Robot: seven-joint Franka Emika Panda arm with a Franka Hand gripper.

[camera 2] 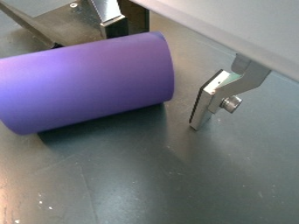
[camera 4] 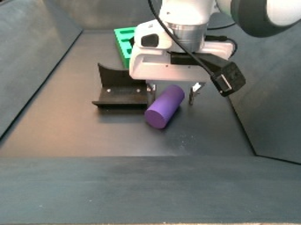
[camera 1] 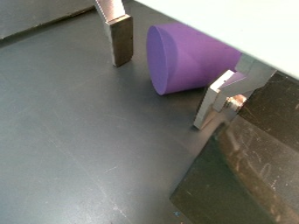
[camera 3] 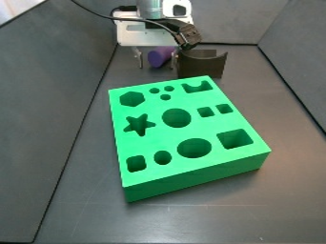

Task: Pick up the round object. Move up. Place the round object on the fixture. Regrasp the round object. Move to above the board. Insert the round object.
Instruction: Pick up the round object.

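Observation:
The round object, a smooth purple cylinder peg, lies on its side on the dark floor next to the fixture. My gripper is low over it and open, with one silver finger on each side of the peg. Gaps show between the fingers and the peg in both wrist views, so it is not clamped. In a wrist view the peg lies across the gap between the fingers, and my gripper straddles one end. The green board lies apart from the gripper, and the peg is plainly visible under the hand.
The dark fixture stands just beside the peg and shows close to the fingers in both wrist views. The workspace has dark side walls. The arm's cable hangs near the hand.

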